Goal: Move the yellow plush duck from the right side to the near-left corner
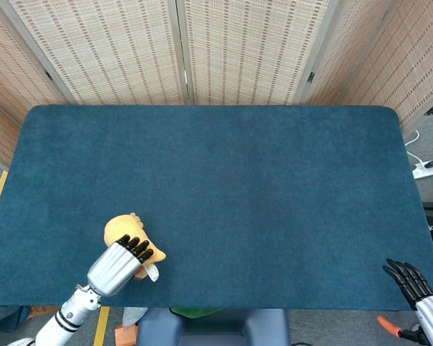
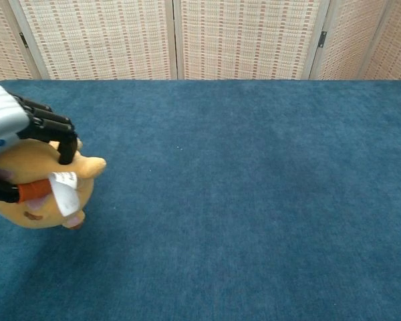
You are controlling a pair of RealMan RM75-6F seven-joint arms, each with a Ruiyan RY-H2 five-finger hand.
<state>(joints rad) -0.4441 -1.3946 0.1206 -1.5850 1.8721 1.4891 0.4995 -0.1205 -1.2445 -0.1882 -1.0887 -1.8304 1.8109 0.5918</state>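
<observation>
The yellow plush duck (image 1: 123, 232) hangs above the blue table (image 1: 224, 187) near its near-left part, gripped from above by my left hand (image 1: 119, 263). In the chest view the duck (image 2: 37, 190) shows at the left edge with its white tag dangling, and the left hand (image 2: 17, 124) wraps its top with dark fingers. My right hand (image 1: 413, 282) is off the table's near-right corner, fingers apart and holding nothing.
Woven folding screens (image 1: 180, 50) stand behind the table's far edge. A white power strip (image 1: 426, 169) lies on the floor to the right. The orange tip at the lower right is the right hand's thumb.
</observation>
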